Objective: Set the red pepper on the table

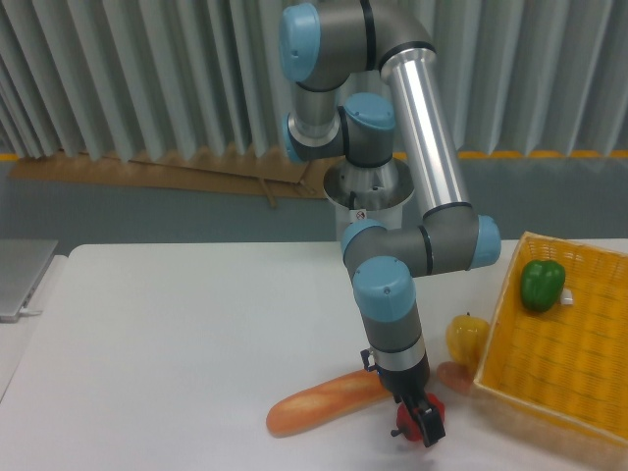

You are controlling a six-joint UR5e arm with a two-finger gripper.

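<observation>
The red pepper point(404, 424) sits low at the front of the white table point(177, 334), mostly covered by my gripper point(420, 424). Only small bright-red patches show on both sides of the black fingers. The fingers stand around the pepper and appear closed on it. I cannot tell whether the pepper rests on the tabletop or hangs just above it.
A long bread loaf point(324, 402) lies just left of the gripper. A yellow pepper point(467, 336) and a small brownish item point(453, 376) sit beside the yellow woven basket point(579, 373), which holds a green pepper point(542, 284). The picture's bottom edge is close below the gripper.
</observation>
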